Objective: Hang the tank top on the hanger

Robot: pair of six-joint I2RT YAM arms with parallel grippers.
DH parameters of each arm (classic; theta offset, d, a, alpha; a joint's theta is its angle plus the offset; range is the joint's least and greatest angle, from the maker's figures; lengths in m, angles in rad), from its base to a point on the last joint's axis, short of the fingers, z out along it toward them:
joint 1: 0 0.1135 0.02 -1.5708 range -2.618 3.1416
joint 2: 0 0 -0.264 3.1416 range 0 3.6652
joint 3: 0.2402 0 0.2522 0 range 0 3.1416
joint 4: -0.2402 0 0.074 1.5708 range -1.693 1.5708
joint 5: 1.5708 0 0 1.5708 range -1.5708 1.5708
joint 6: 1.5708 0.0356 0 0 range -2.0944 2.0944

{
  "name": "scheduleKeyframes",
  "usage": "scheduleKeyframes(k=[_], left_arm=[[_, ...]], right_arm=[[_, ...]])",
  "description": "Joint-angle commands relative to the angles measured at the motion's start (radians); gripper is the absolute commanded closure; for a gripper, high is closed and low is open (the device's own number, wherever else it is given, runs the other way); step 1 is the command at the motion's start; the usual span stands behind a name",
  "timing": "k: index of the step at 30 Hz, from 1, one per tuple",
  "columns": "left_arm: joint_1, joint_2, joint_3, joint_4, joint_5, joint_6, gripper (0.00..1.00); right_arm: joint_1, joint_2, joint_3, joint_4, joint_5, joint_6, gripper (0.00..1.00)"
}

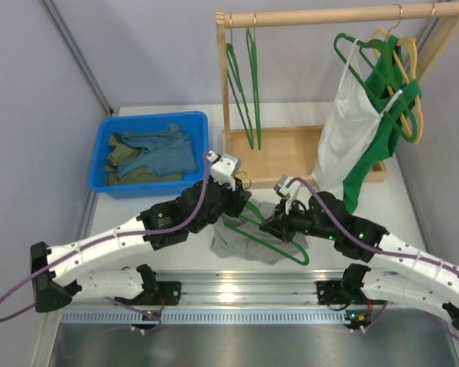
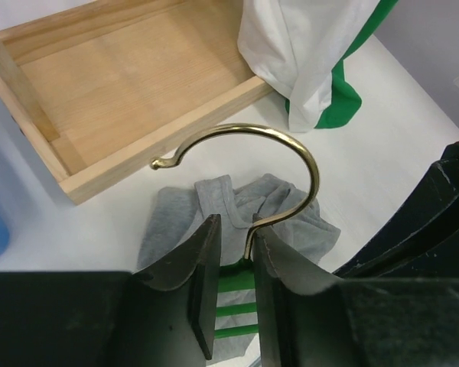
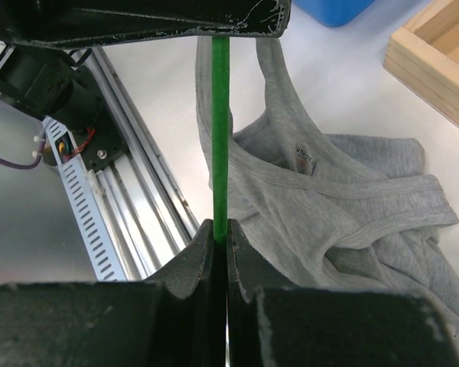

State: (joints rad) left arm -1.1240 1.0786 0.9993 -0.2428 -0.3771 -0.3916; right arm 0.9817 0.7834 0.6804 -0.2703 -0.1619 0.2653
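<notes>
The right tool [image 3: 220, 229] was clenched on a thin green arm of the hanger [image 3: 220, 138], holding it over the tabletop [image 2: 382, 153] between the two arms. The left tool [image 2: 236, 229] stood released, its fingers [image 2: 206, 260] parted on either side of the stem of the gold hook [image 2: 291, 145], which lay close against one of them. The light grey tank top [image 3: 344, 191] lay crumpled on the tabletop under the hanger, just in front of the wooden rack base [image 2: 138, 76], with one strap running up beside the green arm.
</notes>
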Motion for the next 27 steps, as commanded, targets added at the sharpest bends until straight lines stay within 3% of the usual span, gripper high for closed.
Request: scheduleKeyframes(k=[1, 2, 5, 7, 11, 16, 22, 27], left_arm=[[-0.005, -0.009, -0.011, 0.073, -0.028, 0.008, 0.73], [-0.003, -0.006, -0.011, 0.073, -0.029, 0.010, 0.84], [-0.005, 0.000, -0.013, 0.068, -0.029, 0.016, 1.00], [-0.003, 0.001, -0.016, 0.069, -0.026, 0.020, 1.00], [-0.003, -0.020, -0.036, 0.071, -0.025, 0.033, 1.00], [-0.003, -0.054, -0.071, 0.073, -0.023, 0.049, 1.00], [-0.005, -0.095, -0.113, 0.077, 0.001, 0.057, 1.00], [-0.003, -0.129, -0.149, 0.088, 0.036, 0.057, 1.00]], right_arm=[[0.018, -0.009, 0.011, 0.108, -0.018, 0.003, 1.00], [0.021, -0.006, 0.011, 0.105, -0.015, 0.003, 1.00], [0.026, -0.004, 0.015, 0.094, 0.002, 0.009, 1.00], [0.029, 0.005, 0.025, 0.062, 0.039, 0.018, 0.92], [0.035, 0.011, 0.051, -0.016, 0.125, 0.049, 0.59], [0.035, -0.031, 0.093, -0.163, 0.341, 0.161, 0.40], [0.014, -0.017, 0.162, -0.303, 0.522, 0.310, 0.38], [-0.067, 0.112, 0.176, -0.319, 0.503, 0.339, 0.45]])
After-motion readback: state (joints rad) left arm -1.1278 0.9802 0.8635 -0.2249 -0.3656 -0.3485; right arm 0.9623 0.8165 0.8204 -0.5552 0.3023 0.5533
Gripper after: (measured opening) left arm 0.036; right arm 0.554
